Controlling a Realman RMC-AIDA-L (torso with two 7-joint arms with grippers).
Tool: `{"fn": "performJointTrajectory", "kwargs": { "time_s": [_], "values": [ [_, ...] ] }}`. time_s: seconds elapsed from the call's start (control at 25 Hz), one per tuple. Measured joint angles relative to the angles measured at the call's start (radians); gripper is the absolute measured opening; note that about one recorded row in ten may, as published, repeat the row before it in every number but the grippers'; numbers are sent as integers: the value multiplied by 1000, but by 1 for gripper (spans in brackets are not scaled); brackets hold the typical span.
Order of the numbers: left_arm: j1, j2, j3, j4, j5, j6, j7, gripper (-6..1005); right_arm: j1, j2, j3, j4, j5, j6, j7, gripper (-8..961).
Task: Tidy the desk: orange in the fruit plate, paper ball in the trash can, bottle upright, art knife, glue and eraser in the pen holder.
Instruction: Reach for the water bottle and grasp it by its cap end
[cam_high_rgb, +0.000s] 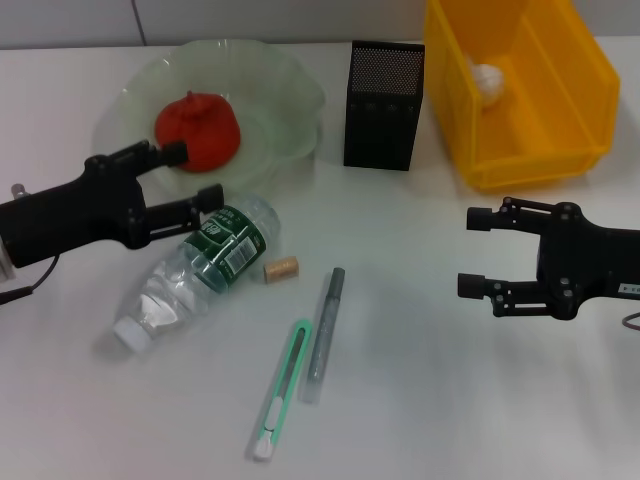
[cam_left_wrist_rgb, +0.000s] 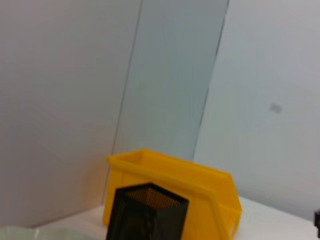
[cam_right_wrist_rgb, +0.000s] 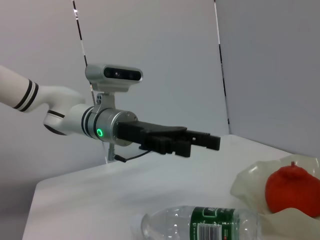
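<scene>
Orange (cam_high_rgb: 197, 129) is in the plate (cam_high_rgb: 290, 85), and the white lump in the yellow bin (cam_high_rgb: 560, 150) is prob the paper ball. So it's bottle time imo. The bottle (cam_high_rgb: 195, 275) lies flat on the tabletop, long axis diagonal, cap toward the robot's left/near side. Left tool (cam_high_rgb: 198, 178) hovers wide open just over its base end; next it needs to drop and clamp. Right tool (cam_high_rgb: 472, 252) is open too, idle w/ nothing in it.

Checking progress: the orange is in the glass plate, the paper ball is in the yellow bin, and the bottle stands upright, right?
Not quite: the head view shows the clear plastic bottle lying on its side on the white table. The rest is right.
</scene>
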Motion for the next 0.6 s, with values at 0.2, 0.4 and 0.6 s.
{"fn": "performJointTrajectory", "kwargs": {
  "time_s": [0.2,0.4,0.6],
  "values": [
    [15,26,-7,76,120,7,-110,767,8,0,0,-1,-1,3,21,817],
    [34,47,-8,162,209,33,-215,765,11,0,0,0,-1,22,25,817],
    [49,50,-17,220,254,54,-256,763,12,0,0,0,-2,37,28,818]
  ]
}}
